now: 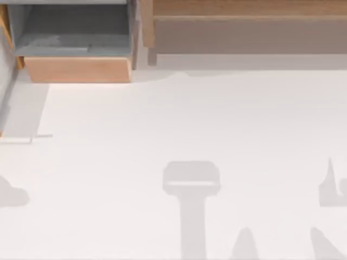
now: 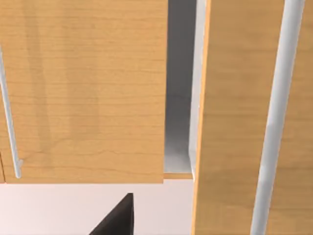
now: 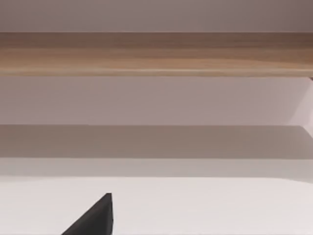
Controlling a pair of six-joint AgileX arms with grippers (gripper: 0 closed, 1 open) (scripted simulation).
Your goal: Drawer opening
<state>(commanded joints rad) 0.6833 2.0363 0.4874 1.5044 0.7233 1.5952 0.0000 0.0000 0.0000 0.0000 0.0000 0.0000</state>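
Note:
At the table's back left stands the drawer, pulled out, with a light wooden front [image 1: 78,69] and a grey inside [image 1: 76,32]. In the left wrist view a wooden front [image 2: 83,88] carries a thin silver bar handle [image 2: 10,112]. A nearer wooden panel [image 2: 230,122] has its own silver bar [image 2: 276,122], and a grey gap [image 2: 178,98] lies between the two. A dark part of my left gripper [image 2: 117,220] shows a short way off the wood, touching nothing. A dark part of my right gripper [image 3: 93,218] hangs over the white table, facing a wooden ledge [image 3: 156,54].
A long wooden unit [image 1: 244,21] runs along the back edge to the right of the drawer. The white table top [image 1: 190,119] spreads in front of it. Grey shadows of the arms [image 1: 192,184] fall on its front half.

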